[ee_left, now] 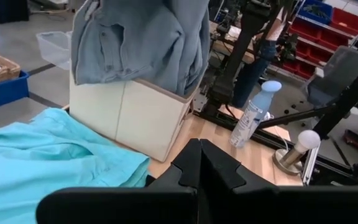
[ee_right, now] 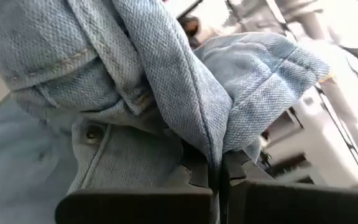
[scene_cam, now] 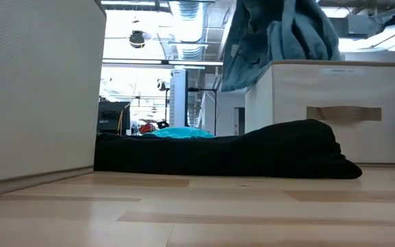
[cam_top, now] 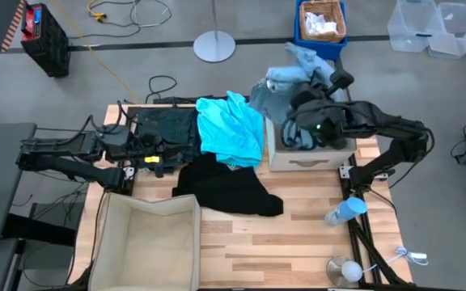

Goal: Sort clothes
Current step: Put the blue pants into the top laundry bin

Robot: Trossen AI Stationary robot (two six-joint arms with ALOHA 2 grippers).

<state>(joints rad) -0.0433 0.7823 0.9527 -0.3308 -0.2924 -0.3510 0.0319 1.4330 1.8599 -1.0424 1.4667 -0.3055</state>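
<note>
Gripping a fold of the pale blue denim garment (ee_right: 166,81), the right gripper (ee_right: 215,171) has its fingers pinched tight on the cloth. In the high view that garment (cam_top: 285,81) hangs over the beige bin (cam_top: 310,155) at right of centre, with the right gripper (cam_top: 324,123) above it. The turquoise garment (cam_top: 231,128) lies at the middle of the table (cam_top: 298,242), overlapping a dark green one (cam_top: 164,129) to its left. The black garment (cam_top: 229,187) sits just below them. At the left edge, the left gripper (cam_top: 148,153) rests closed and empty beside the dark green cloth. A second beige bin (cam_top: 148,242) fills the lower left.
</note>
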